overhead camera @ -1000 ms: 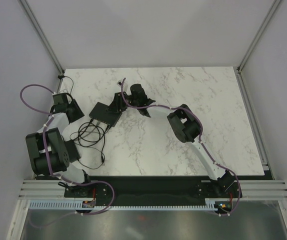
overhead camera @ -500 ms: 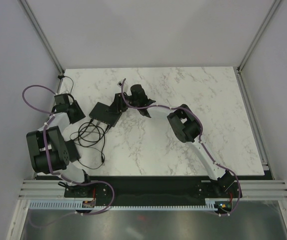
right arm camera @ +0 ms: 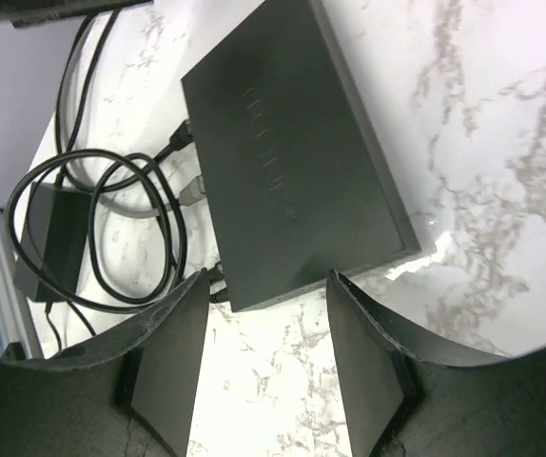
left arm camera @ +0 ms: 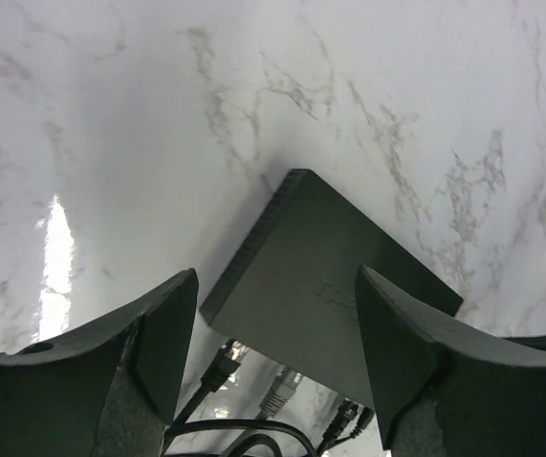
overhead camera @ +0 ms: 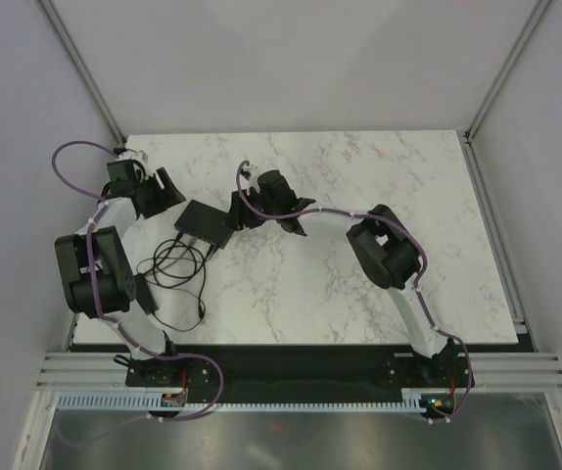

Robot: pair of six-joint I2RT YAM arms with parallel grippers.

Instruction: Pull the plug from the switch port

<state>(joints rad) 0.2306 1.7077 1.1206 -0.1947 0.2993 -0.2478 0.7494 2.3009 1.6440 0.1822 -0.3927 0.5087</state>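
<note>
Partly hidden, the switch [overhead camera: 204, 223] lies flat on the left half of the white marbled surface [overhead camera: 359, 284], between the two arms. From overhead its far right corner disappears under the right pincer [overhead camera: 235, 211]. Its port row faces the near side, and the ports themselves cannot be made out in any view. Only the plugs [right arm camera: 195, 190] show, poking out along that edge. Four appear in the right wrist view, the lowest half lost behind a finger. Which one sits fully in cannot be told. Black cables [overhead camera: 176, 262] loop loosely just near of the switch, and a small black brick [right arm camera: 49, 238] lies among them, dim and hard to outline. The left pincer [overhead camera: 166, 192] hovers just left of the switch, jaws spread wide, gripping nothing. The right pincer is parted too, empty, above the opposite edge. Pale grey walls [overhead camera: 291, 69] with aluminium posts [overhead camera: 85, 73] close in the surface on three sides.
</note>
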